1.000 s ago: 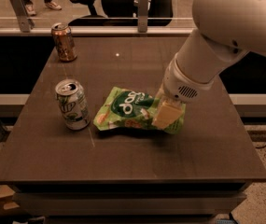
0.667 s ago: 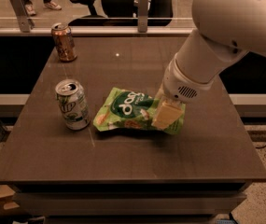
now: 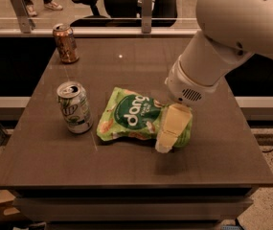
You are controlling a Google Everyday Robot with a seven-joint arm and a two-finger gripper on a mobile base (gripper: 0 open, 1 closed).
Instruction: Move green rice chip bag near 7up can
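The green rice chip bag (image 3: pixel 131 116) lies flat near the middle of the dark table (image 3: pixel 212 157), with its "dang" oval facing up. The 7up can (image 3: pixel 74 108) stands upright just left of the bag, a small gap between them. My gripper (image 3: pixel 172 128) comes down from the white arm (image 3: pixel 208 66) at the upper right and sits on the bag's right end, covering that end.
A copper-brown can (image 3: pixel 65 43) stands upright at the table's far left corner. A glass-and-rail barrier (image 3: pixel 145 13) runs behind the table, with chairs and a person's feet beyond it. The table's front edge is close below the bag.
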